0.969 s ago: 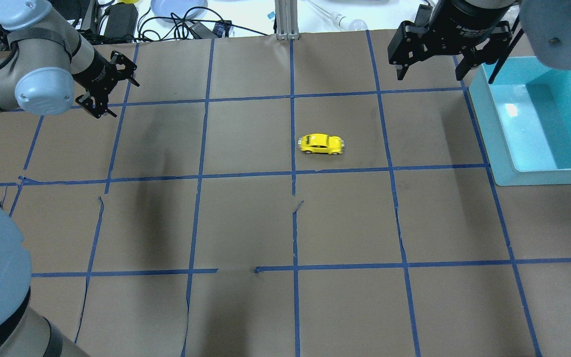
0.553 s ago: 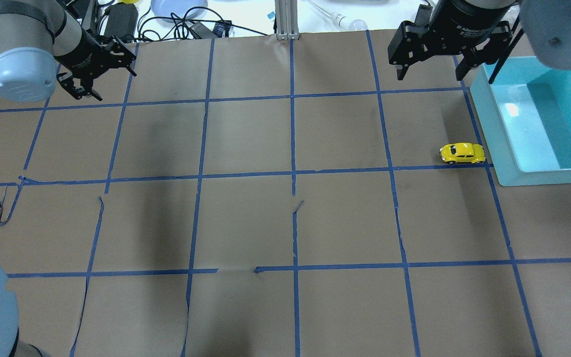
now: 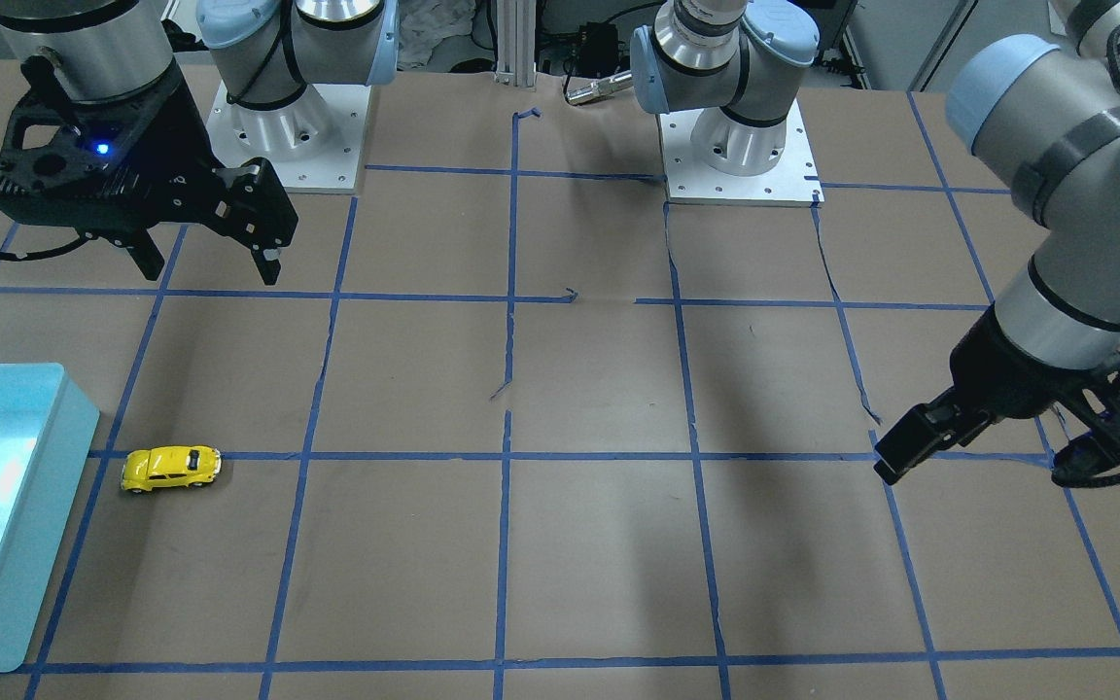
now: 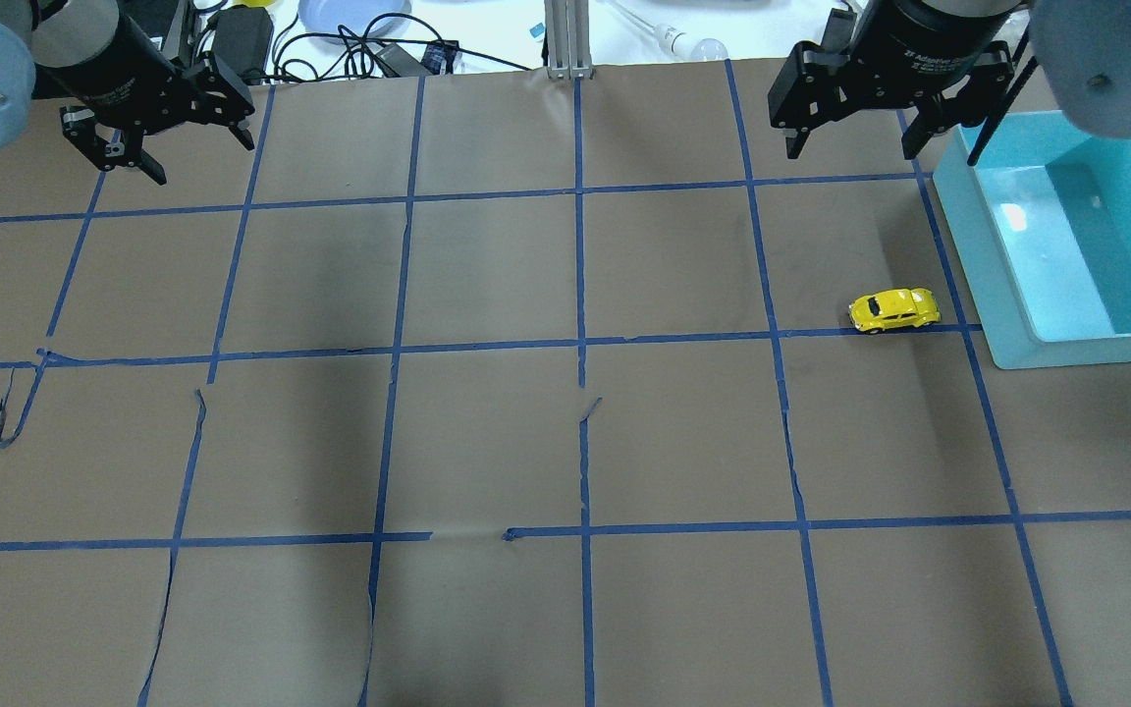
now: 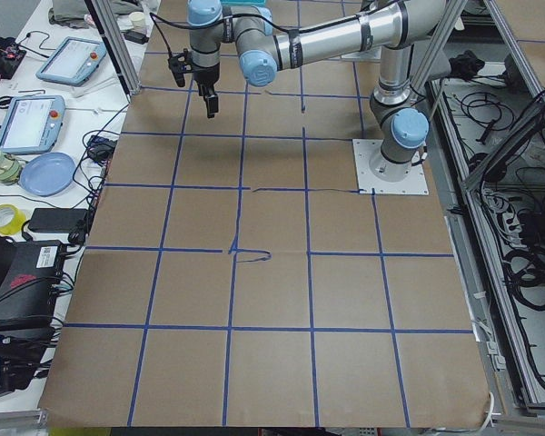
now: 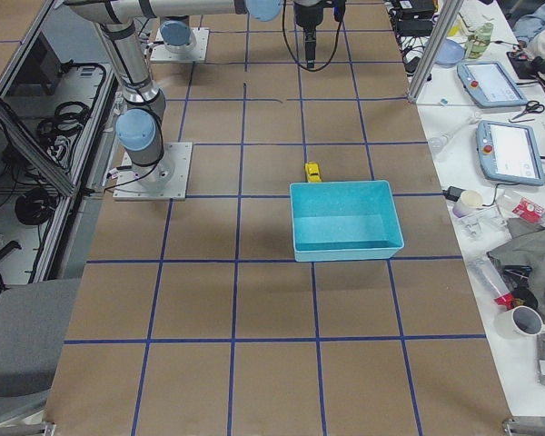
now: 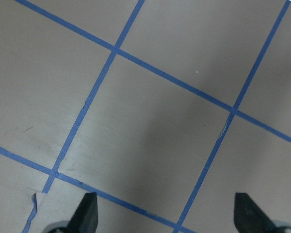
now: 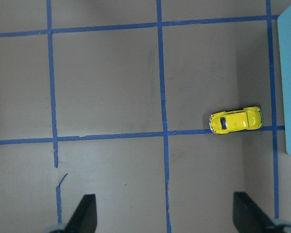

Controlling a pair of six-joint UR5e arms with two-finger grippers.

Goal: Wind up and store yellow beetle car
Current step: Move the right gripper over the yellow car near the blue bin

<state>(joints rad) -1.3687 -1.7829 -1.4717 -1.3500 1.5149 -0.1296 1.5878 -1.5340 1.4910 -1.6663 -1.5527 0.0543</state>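
The yellow beetle car (image 4: 894, 310) stands on its wheels on the brown paper, on a blue tape line, a short gap from the near left corner of the teal bin (image 4: 958, 245). It also shows in the front view (image 3: 171, 469), the right side view (image 6: 312, 171) and the right wrist view (image 8: 236, 120). My right gripper (image 4: 850, 147) is open and empty, held high at the far side beyond the car; the wrist view shows its fingertips (image 8: 87, 208) wide apart. My left gripper (image 4: 202, 162) is open and empty at the far left, over bare paper (image 7: 150, 136).
The teal bin (image 3: 25, 506) is empty and sits to the right of the car. Cables and a blue plate (image 4: 354, 15) lie beyond the far edge. The paper has small tears (image 4: 585, 407). The arm bases (image 3: 740, 146) stand at the robot's side.
The car rolled right from the table's middle to the bin, then came back slightly left. My left gripper moved farther to the far left. The right gripper stayed put.
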